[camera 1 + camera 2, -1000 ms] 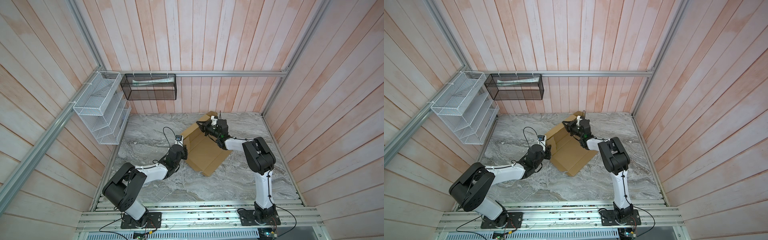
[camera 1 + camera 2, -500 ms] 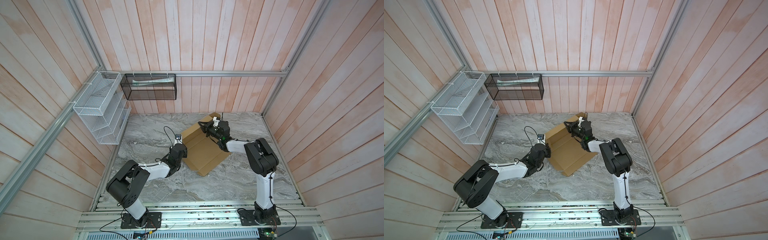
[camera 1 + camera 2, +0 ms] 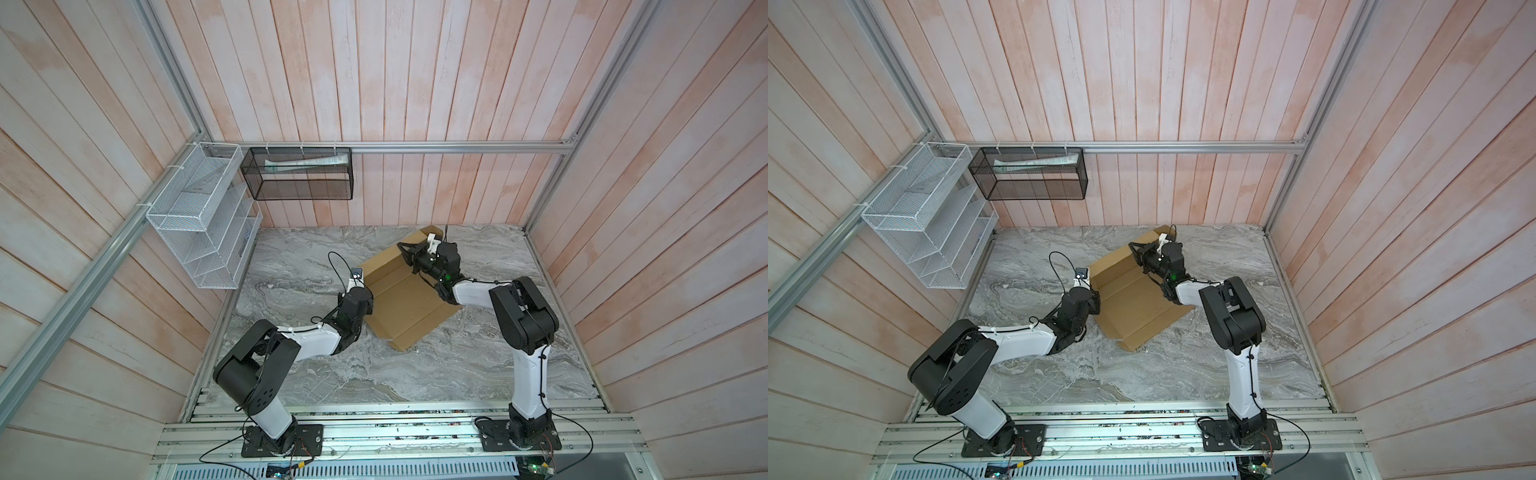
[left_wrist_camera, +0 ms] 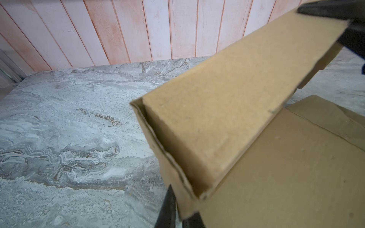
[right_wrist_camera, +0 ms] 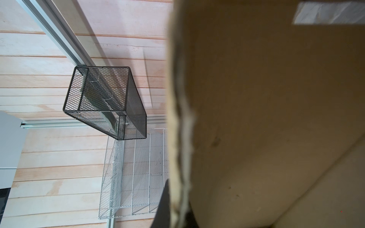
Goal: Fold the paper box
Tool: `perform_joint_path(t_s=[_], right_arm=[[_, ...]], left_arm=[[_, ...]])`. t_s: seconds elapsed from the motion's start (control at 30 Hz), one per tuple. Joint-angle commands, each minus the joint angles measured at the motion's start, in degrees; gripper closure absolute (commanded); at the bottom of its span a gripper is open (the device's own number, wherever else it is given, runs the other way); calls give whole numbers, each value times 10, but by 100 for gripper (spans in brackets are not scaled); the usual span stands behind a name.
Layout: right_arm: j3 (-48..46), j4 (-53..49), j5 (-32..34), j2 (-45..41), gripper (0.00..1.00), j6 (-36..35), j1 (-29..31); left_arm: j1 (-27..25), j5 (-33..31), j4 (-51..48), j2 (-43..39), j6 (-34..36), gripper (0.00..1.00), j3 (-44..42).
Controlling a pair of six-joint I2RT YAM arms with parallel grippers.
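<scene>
Pinching one raised side wall from both ends, two robot arms hold the paper box [image 3: 409, 309] on the grey marble table [image 3: 415, 374], where the tan cardboard lies a little past centre toward 12 o'clock in both top views. At the box's 9 o'clock edge, the left gripper [image 3: 369, 298] is clamped tight on the near end of that wall, and its wrist view shows dark jaws on either side of the doubled cardboard edge. At the far end of the wall, at the box's 12 o'clock corner, the right gripper [image 3: 405, 254] is also closed hard on the cardboard, its jaws pressed to both faces of the edge in its own wrist view. From there the rest of the sheet spreads flat toward 5 o'clock, creases showing. On the side wall at 10 o'clock hangs a white wire rack [image 3: 199, 220], and a black mesh basket [image 3: 299, 174] is fixed to the back wall at 11 o'clock
</scene>
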Motion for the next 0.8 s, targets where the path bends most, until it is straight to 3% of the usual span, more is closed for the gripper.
perform_joint_path(t_s=[0.0, 0.2, 0.5, 0.77], right_arm=[[-9, -12, -65, -20, 99, 1, 19], [0, -20, -65, -22, 95, -5, 19], [-6, -27, -64, -30, 88, -9, 19], [-14, -44, -62, -50, 72, -23, 15]], left_arm=[[3, -4, 43, 8, 9, 93, 13], [3, -6, 44, 7, 9, 100, 9], [3, -13, 53, -8, 23, 100, -4], [4, -10, 59, -29, 34, 100, -21]])
